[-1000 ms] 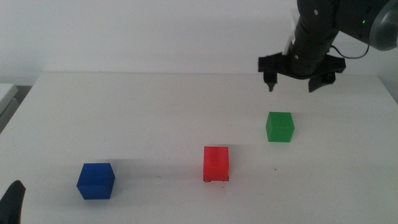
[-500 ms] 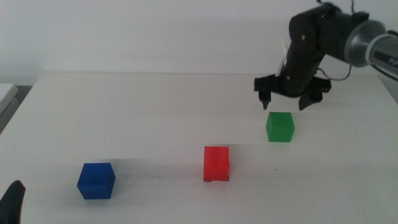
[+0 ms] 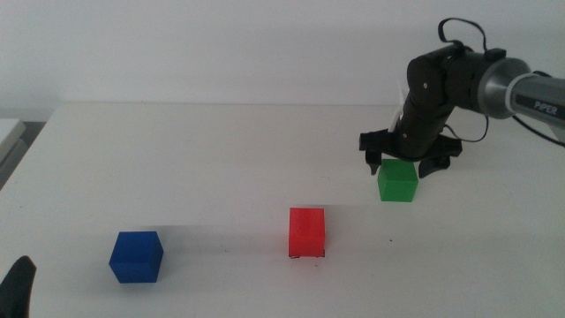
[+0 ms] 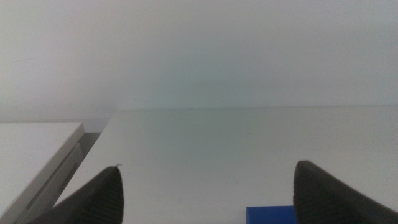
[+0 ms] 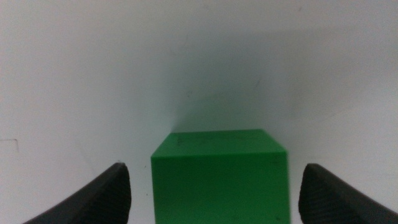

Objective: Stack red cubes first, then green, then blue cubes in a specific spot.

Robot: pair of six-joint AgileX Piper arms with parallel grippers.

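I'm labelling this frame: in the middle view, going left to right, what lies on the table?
Left gripper at the bottom edge → blue cube → red cube → green cube, with the open right gripper over it.

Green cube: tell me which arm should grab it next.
Right. The right gripper hangs open just above the green cube, jaws either side of it. The left gripper waits at the near edge by the blue cube.

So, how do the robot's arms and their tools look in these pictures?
The right arm is glossy black with a silver-grey link bearing white "PIPER" lettering, and a thin black cable loops over it. Its right tool has two dark, rounded-tip jaws. Of the left tool, only a dark jaw tip shows at the middle view's bottom edge.
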